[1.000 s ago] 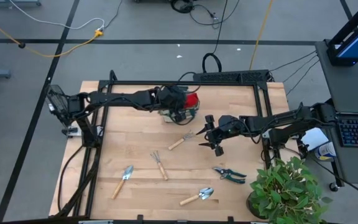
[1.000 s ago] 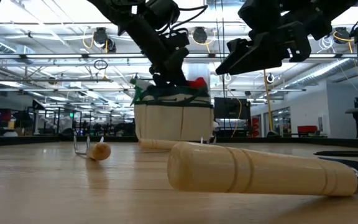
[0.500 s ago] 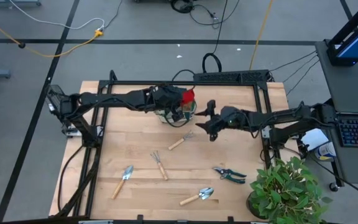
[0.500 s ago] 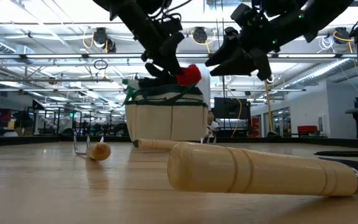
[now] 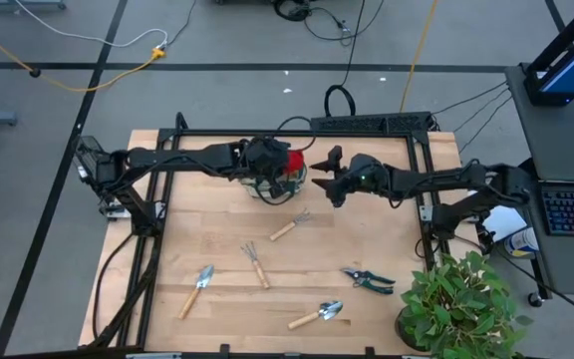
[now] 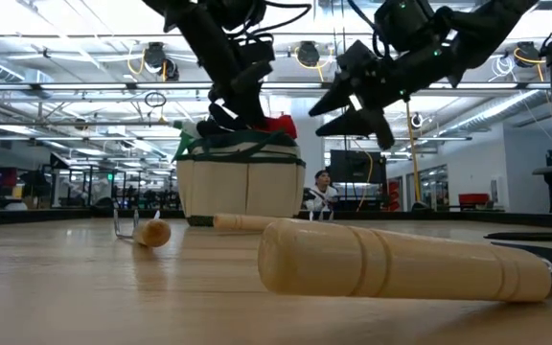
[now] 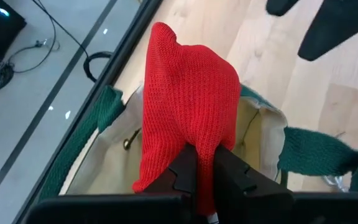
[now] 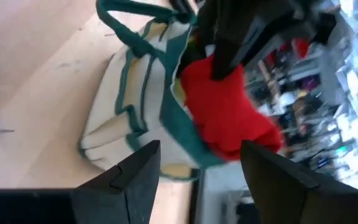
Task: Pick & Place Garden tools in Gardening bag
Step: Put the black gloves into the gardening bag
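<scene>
The tan gardening bag [image 5: 267, 185] with green trim stands at the far middle of the table; it also shows in the low view [image 6: 238, 187]. My left gripper [image 7: 207, 168] is shut on a red knitted item [image 7: 185, 106] over the bag's mouth [image 5: 289, 165]. My right gripper [image 5: 325, 175] is open and empty, just right of the bag, pointing at it [image 8: 201, 168]. Two forks [image 5: 289, 225] [image 5: 257, 262], two trowels [image 5: 197, 287] [image 5: 317, 314] and black shears [image 5: 367, 279] lie flat on the table. My left gripper pinches the red knitted item between its two fingers [image 7: 185, 171], at a bunched part of the cloth [image 7: 199, 146]. The fingers slant down from the table's left. The cloth stands up past the fingertips over the bag's open mouth [image 7: 120, 162] and its lower part lies inside the rim.
A leafy potted plant [image 5: 456, 299] stands at the near right corner. A black frame [image 5: 297, 133] runs round the table's far and side edges. In the low view a wooden handle [image 6: 401, 259] lies close in front. A person [image 6: 322, 192] shows beyond the table.
My right gripper has gone toward the far edge and left toward the bag, turning as it went, still open. My left gripper with the red item has shifted a little toward the table's left, and the bag has shifted left with it.
</scene>
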